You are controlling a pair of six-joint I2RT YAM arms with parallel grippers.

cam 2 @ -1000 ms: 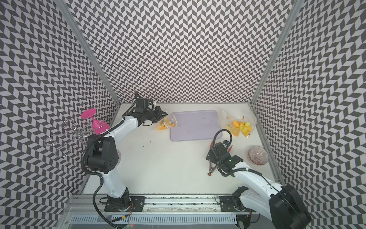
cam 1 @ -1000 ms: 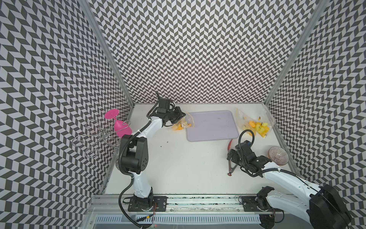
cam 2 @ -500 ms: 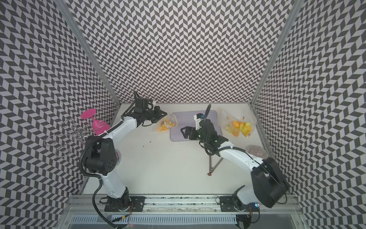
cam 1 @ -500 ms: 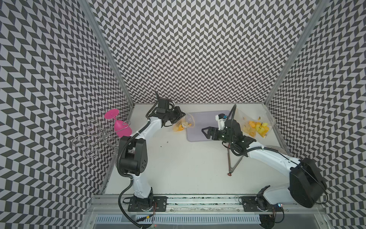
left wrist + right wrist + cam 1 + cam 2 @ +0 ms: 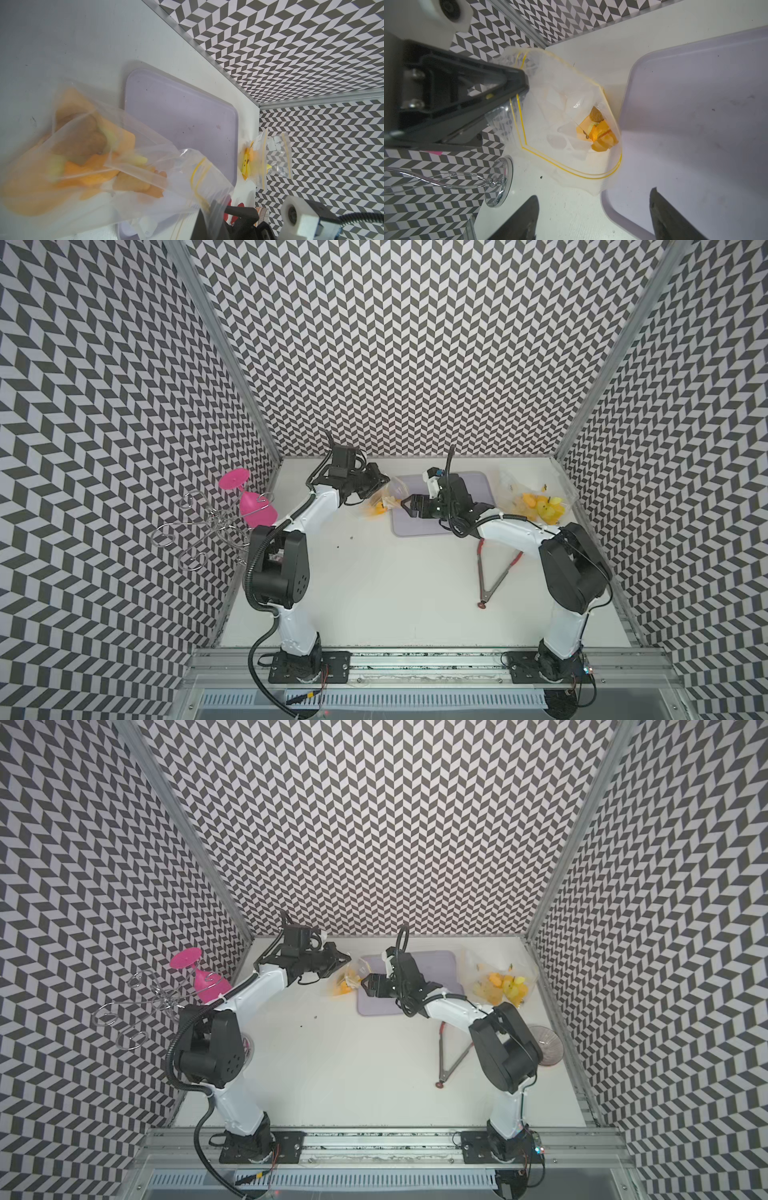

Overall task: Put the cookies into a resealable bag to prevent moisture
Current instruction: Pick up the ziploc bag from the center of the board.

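cookies: deep inside clear bag, just beside tray
left end effector: clamped on bag rim
right end effector: apart, empty, nearer the free rim
bag mouth: open, straight ahead of right end effector

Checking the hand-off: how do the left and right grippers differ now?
The left gripper is shut, pinching the bag by its rim; the right gripper is open and empty. The left gripper is off the tray; the right gripper hovers over the tray's edge. Both are near the bag's mouth.

table middle lies free; tongs to the right, tray behind, wire rack left.
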